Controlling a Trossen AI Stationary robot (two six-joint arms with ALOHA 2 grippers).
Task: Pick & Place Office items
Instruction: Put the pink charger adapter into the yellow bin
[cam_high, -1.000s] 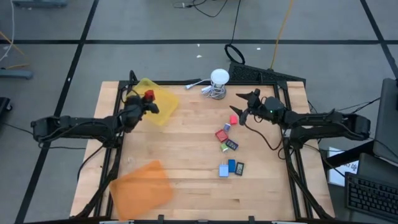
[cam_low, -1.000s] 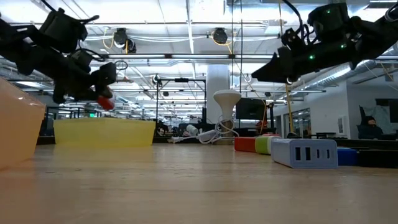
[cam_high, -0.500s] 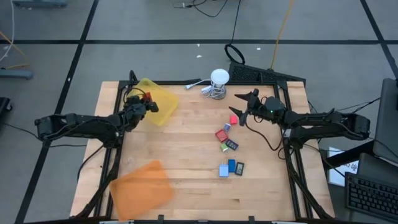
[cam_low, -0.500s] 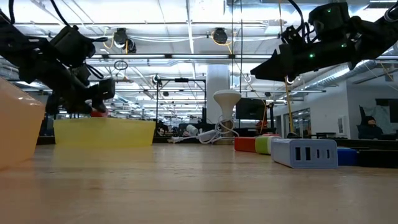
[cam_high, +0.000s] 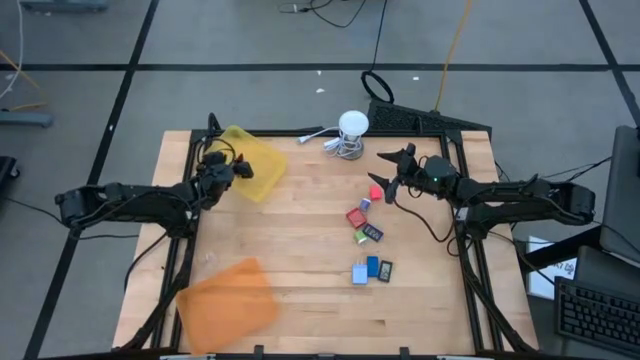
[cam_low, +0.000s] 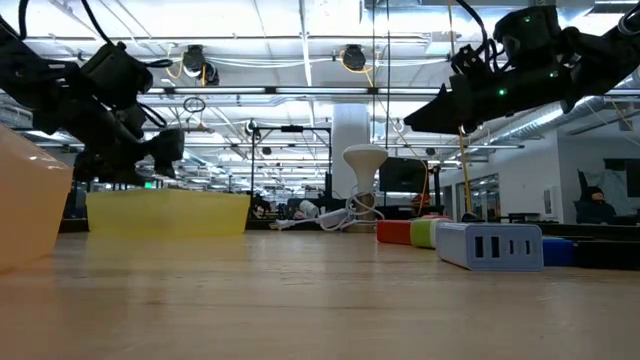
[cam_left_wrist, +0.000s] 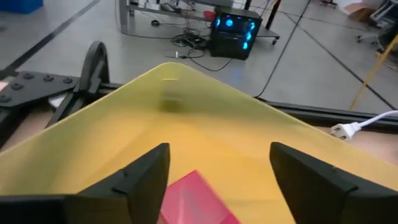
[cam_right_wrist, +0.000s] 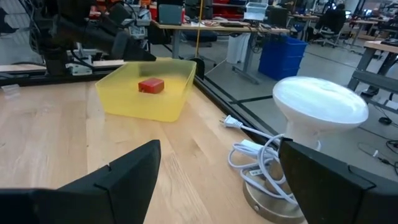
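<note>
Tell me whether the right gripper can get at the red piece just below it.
Probably yes. The right gripper hovers open right beside the red piece, which lies at the edge of the cluster with bare table around it.

One red block (cam_right_wrist: 151, 85) lies flat inside the yellow tray (cam_high: 262, 160) at upper left. The other small red, blue, green and dark pieces (cam_high: 366, 232) sit scattered right of centre.

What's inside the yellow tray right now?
One red block lies inside the yellow tray, below the open left gripper. The right wrist view shows nothing else in it, though the tray's near wall covers part of its floor.
</note>
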